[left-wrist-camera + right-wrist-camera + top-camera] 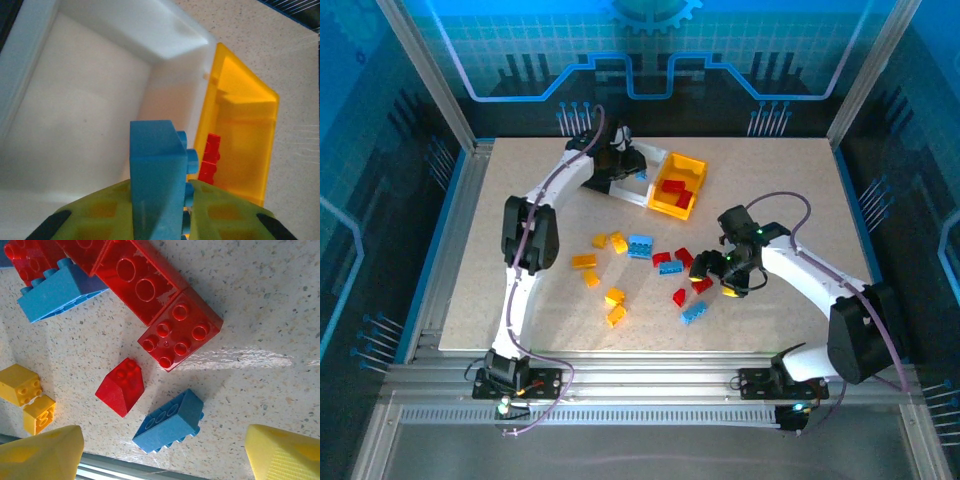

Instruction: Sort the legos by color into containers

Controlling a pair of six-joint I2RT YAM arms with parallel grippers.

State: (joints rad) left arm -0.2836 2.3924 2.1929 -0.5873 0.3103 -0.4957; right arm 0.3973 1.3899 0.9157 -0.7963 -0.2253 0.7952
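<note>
My left gripper (628, 160) hovers over the white bin (642, 186), shut on a light blue lego (155, 170) held on edge above the bin's bare floor (85, 115). Beside it, the yellow-orange bin (245, 125) holds red legos (210, 157). My left arm largely covers the black bin. My right gripper (162, 455) stands open low over the table, its fingers (40, 455) wide apart. Between them lies a blue lego (170, 422) on its side, with a red sloped lego (120, 386) just beyond it.
Loose legos are scattered mid-table: yellow ones (614, 296) to the left, blue ones (640, 245) and red ones (683, 256) near my right gripper. A red square lego (180, 335) lies close ahead of that gripper. The table's front edge (125, 471) runs well clear of its fingers.
</note>
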